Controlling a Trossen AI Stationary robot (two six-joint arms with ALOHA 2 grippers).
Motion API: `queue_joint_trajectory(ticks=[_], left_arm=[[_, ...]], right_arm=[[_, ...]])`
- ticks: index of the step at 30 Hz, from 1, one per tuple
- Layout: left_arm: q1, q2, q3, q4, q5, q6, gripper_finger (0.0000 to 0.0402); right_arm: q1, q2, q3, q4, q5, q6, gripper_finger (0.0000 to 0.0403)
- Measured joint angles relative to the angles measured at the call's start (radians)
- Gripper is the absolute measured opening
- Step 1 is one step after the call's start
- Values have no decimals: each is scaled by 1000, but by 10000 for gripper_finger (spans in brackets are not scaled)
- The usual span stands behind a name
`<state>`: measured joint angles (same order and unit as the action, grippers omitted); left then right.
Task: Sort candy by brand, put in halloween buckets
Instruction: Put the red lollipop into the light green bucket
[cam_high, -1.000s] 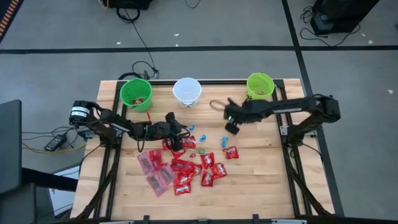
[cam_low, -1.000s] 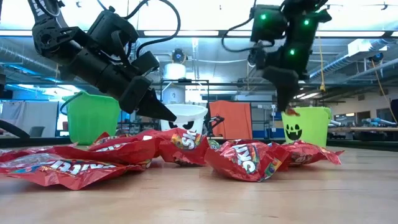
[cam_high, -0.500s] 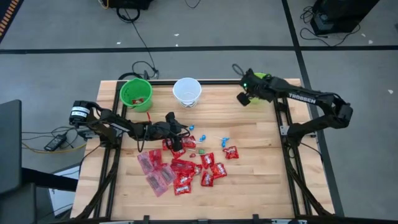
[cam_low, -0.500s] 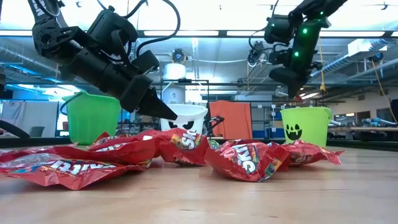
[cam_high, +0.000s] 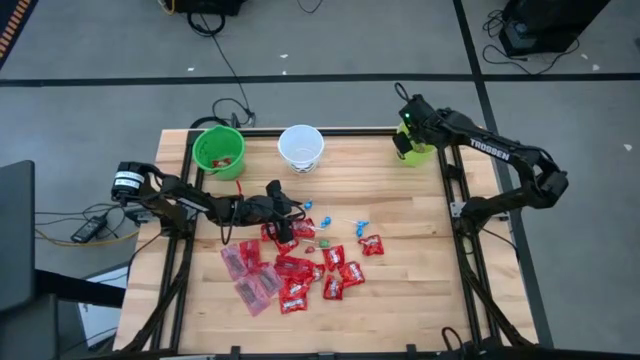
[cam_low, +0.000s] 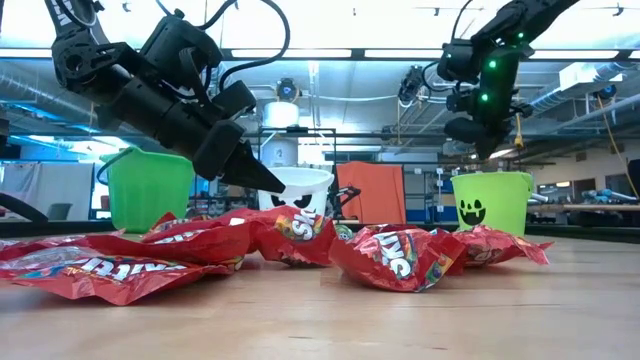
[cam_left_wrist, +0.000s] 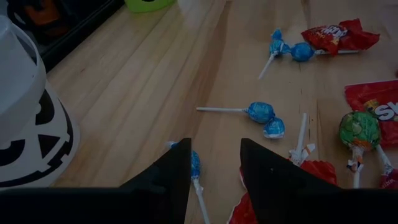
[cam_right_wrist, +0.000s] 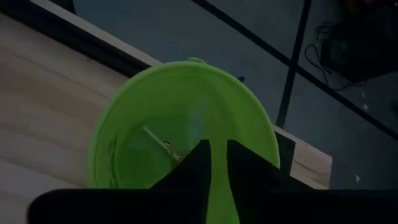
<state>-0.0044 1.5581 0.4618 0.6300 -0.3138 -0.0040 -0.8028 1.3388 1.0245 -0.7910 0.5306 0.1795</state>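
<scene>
Nearest, at the table's (cam_high: 400, 290) front left, lie about four translucent pinkish packets (cam_high: 252, 277), the exact count hard to settle where they overlap. Just right of them spreads a cluster of roughly nine red Skittles packets (cam_high: 325, 268). Beyond these, four blue lollipops (cam_left_wrist: 261, 112) and one green lollipop (cam_left_wrist: 359, 129) lie loose on the wood. The left gripper (cam_left_wrist: 214, 163) hovers low over this patch, its fingers parted and empty, a blue lollipop just beside one fingertip. Along the far edge stand three buckets: a green bucket (cam_high: 219, 151) left, a white bucket (cam_high: 300, 146) middle, a green face bucket (cam_low: 490, 203) right. The right gripper (cam_right_wrist: 217, 160) hangs above the last, fingers slightly apart, gripping nothing, a lollipop stick (cam_right_wrist: 155, 139) inside the pail.
</scene>
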Motion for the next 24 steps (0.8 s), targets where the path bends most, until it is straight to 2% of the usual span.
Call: queue_joint_trajectory(ticks=[4, 9, 13, 18, 20, 24], left_arm=[[0, 0, 0, 0, 0, 0, 145], [0, 0, 0, 0, 0, 24, 145], [0, 0, 0, 0, 0, 31, 145], [0, 0, 0, 0, 0, 31, 145], [0, 0, 0, 0, 0, 31, 145], [0, 0, 0, 1, 1, 49, 145]], right_arm=[[9, 0, 0, 3, -12, -3, 106], [84, 0, 0, 13, -182, -20, 133], [208, 0, 0, 44, -250, -18, 130], [391, 0, 0, 74, -385, 19, 117], [462, 0, -2, 97, -394, 47, 112], [586, 1, -79, 260, -413, 88, 102]])
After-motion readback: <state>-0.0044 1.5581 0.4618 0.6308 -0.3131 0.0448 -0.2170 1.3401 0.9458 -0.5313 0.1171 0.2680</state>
